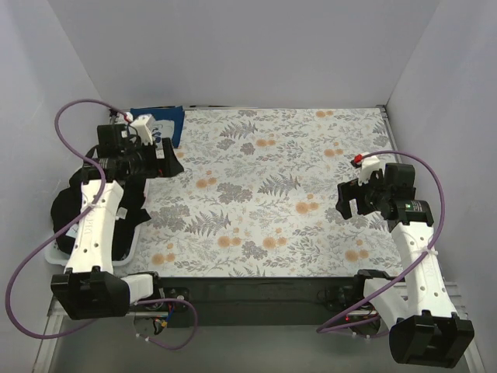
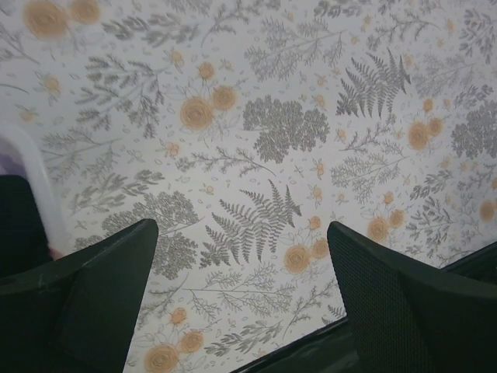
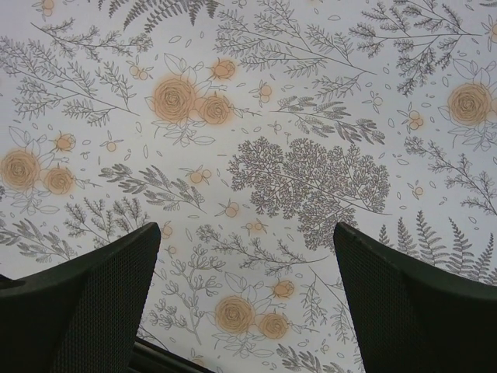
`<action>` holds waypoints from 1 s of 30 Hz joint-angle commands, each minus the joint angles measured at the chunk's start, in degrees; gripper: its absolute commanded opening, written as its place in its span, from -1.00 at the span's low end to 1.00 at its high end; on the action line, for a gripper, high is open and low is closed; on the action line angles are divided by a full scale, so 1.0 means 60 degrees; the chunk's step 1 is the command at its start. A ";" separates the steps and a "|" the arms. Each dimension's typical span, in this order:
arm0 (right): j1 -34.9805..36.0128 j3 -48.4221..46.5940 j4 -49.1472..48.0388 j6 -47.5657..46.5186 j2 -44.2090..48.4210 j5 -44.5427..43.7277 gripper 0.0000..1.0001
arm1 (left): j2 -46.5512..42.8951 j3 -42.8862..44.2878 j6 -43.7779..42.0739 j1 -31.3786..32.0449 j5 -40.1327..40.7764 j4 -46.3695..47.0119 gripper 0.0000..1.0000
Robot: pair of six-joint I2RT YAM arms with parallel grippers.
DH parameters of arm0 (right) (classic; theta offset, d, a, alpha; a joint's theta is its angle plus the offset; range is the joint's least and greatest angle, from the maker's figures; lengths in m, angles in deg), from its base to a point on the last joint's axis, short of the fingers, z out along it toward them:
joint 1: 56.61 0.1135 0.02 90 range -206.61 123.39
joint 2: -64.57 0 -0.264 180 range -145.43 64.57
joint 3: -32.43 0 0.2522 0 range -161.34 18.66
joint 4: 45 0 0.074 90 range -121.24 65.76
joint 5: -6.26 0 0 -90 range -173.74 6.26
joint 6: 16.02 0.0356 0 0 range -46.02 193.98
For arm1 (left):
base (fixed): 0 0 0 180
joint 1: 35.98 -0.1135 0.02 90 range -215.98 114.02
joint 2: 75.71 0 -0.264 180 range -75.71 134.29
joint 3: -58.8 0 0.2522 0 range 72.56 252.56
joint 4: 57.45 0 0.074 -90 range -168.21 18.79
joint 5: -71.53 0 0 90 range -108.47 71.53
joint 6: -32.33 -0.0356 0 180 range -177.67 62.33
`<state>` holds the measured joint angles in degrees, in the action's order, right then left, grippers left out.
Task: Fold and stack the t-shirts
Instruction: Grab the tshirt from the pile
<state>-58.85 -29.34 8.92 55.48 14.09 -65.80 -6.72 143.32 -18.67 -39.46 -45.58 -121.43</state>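
The left hand (image 1: pixel 167 161) hovers well above the floral-patterned surface (image 1: pixel 264 194) near its left edge, fingers spread and holding nothing. The right hand (image 1: pixel 353 203), equally spread, hangs by the right edge, with broad room between them. A plain black t-shirt (image 1: pixel 66 203) lies crumpled in a white plastic basket (image 1: pixel 53 252) under the left arm. A navy blue t-shirt (image 1: pixel 161 124) (white print, partly hidden) sits just beyond the left hand.

I see the basket (image 1: pixel 54 252) at the table cover's (image 1: pixel 272 194) left edge, t-shirts (image 1: pixel 66 206) apparently heaped in it, another t-shirt (image 1: pixel 172 123) behind.
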 commanded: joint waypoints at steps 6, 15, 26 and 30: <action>-0.0022 -0.0421 -0.0161 -0.0153 -0.0112 0.0995 0.97 | 0.1449 0.4127 -0.1197 -0.1555 0.1632 -0.1985 0.82; -0.0022 -0.0187 -0.0087 -0.0593 -0.0126 0.1391 0.97 | 0.1876 0.3326 -0.4649 -0.5584 0.1209 -0.3773 0.79; -0.0022 -0.0216 0.0074 -0.0959 -0.0551 0.1186 0.97 | 0.0880 0.0131 -0.5417 -0.6187 0.0241 -0.2984 0.83; -0.0022 -0.0275 0.0103 -0.1003 -0.0829 0.1128 0.97 | 0.0762 -0.0411 -0.5241 -0.6113 0.0431 -0.2312 0.84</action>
<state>-58.85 -29.54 9.27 50.48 9.85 -59.16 0.03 142.34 -49.40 -76.53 -41.93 -139.11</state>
